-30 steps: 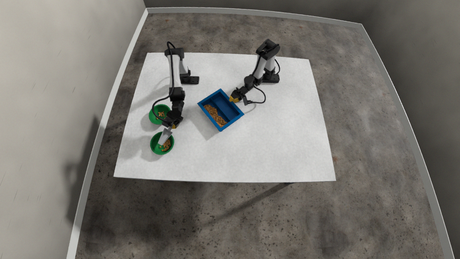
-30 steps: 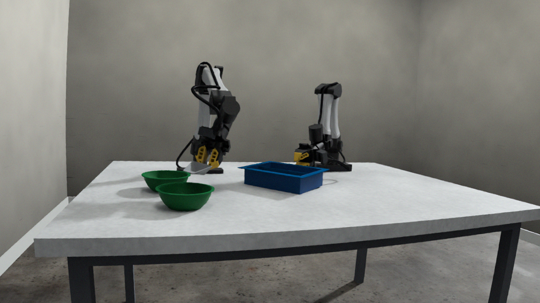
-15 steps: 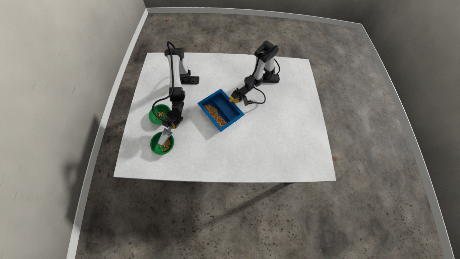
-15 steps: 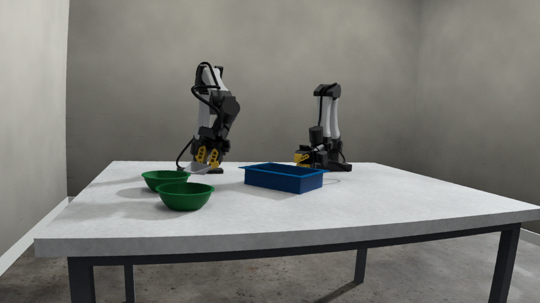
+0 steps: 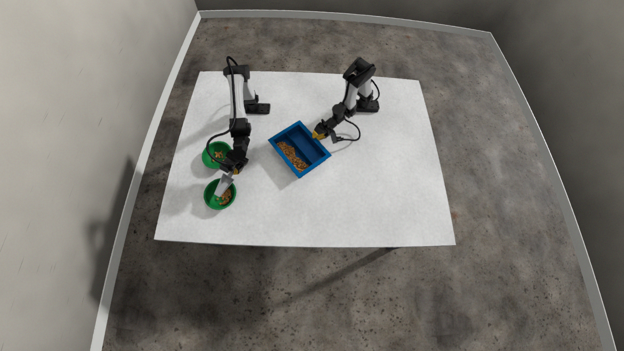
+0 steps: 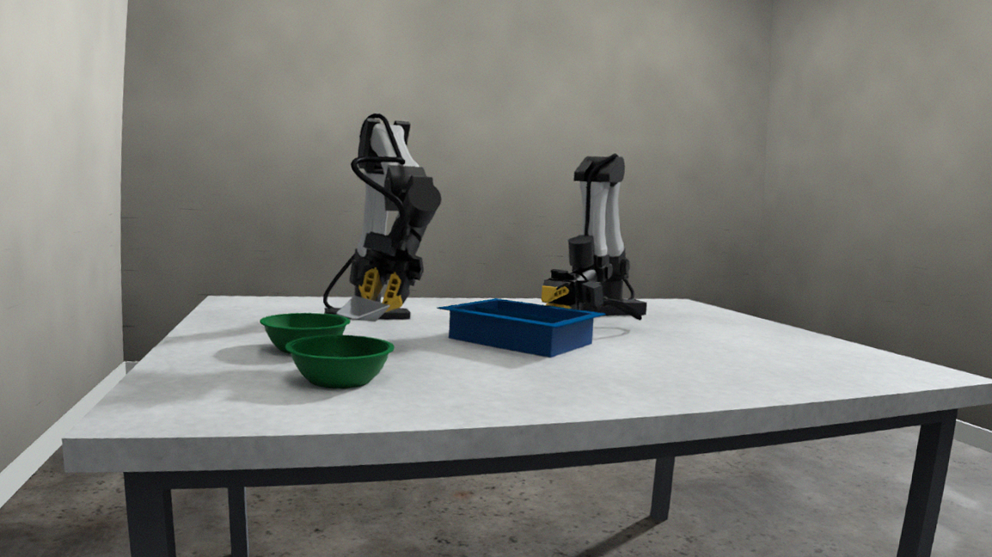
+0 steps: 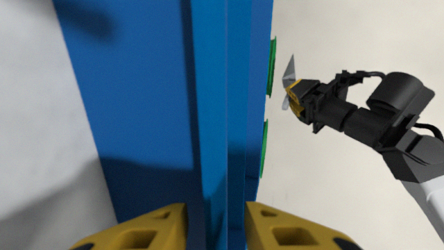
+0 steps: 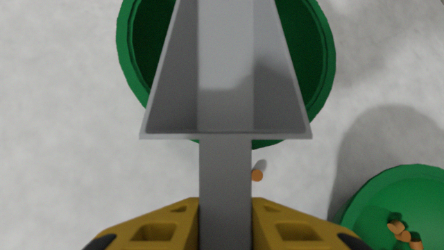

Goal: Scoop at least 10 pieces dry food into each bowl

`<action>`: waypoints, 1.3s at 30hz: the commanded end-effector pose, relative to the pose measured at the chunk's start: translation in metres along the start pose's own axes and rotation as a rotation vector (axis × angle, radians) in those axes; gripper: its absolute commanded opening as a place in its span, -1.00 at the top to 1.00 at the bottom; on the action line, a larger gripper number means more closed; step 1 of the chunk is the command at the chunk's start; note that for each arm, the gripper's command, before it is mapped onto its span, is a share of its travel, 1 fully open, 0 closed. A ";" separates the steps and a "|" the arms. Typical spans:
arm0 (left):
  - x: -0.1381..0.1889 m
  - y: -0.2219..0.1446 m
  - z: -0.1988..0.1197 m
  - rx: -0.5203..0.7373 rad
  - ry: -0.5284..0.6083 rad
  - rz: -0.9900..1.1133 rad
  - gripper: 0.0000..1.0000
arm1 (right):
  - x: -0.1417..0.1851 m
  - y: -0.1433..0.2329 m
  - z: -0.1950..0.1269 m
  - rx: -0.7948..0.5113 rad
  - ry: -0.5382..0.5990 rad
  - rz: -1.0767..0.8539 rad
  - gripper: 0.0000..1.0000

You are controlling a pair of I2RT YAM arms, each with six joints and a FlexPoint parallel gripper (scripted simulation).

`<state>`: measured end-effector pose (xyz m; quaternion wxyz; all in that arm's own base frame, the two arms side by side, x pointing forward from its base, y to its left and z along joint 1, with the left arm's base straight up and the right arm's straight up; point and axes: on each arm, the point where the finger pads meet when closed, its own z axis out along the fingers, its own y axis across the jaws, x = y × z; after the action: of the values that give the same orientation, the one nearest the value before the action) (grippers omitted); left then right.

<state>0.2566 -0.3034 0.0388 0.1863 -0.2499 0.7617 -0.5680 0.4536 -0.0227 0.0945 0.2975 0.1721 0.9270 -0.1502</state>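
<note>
The blue box [image 5: 315,166] [image 6: 504,331] [image 7: 139,104] looks flat or nearly flat. Brown food [image 5: 291,157] lies along its left side. My left gripper [image 5: 318,134] [image 7: 216,212] stands partly open around its rim. My right gripper [image 5: 235,171] [image 6: 381,291] [image 8: 225,207] is shut on the handle of the scoop [image 5: 223,185] [image 6: 362,309] [image 8: 225,45]. The scoop looks empty and hangs over the near green bowl [image 5: 210,199] [image 6: 340,365], which holds several pieces [image 5: 225,198]. The far green bowl [image 5: 206,158] [image 6: 303,333] holds several pieces too. Both bowls stand upright.
One loose piece [image 8: 257,175] lies on the table between the bowls. The right arm [image 5: 237,102] reaches over beside the far bowl and hides part of it. The left arm [image 5: 349,104] stands behind the box.
</note>
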 end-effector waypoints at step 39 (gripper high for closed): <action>0.000 -0.011 -0.067 0.029 0.008 0.009 0.44 | -0.016 -0.001 -0.011 -0.007 -0.060 0.018 1.00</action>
<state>0.2189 -0.2514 0.0617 0.1884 -0.2489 0.7587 -0.5718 0.4536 -0.0227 0.0945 0.2975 0.1721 0.9270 -0.1502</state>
